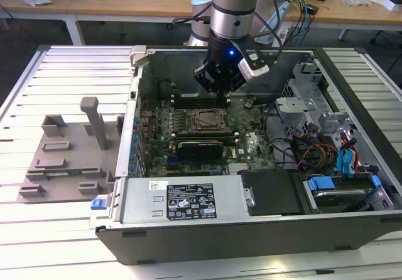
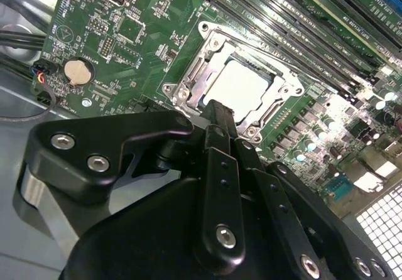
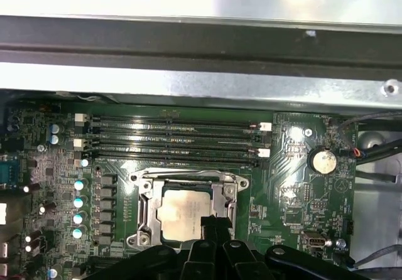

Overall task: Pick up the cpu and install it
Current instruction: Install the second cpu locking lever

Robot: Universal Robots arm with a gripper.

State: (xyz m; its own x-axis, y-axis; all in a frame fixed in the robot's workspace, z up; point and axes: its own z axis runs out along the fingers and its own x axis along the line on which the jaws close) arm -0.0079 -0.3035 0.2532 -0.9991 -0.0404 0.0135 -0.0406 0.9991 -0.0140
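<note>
Exterior view: the pincer (image 1: 219, 91) hangs above the socket (image 1: 205, 120) inside the open case (image 1: 352, 230), memory slots (image 3: 169, 139) alongside; the cpu (image 3: 182, 212) lies seated in it, fingers closed, holding nothing.

Cpu (image 3: 182, 212) apparently seated in socket (image 3: 146, 195).

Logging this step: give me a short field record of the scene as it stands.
cpu: lying flat in the motherboard socket, pale metal top showing
socket frame: metal bracket around the cpu
gripper: directly above the cpu's edge, holding nothing
memory slots: on both sides of the socket
computer case: open, on a slatted table
grey fixture: at the exterior view's left, outside the case
</note>
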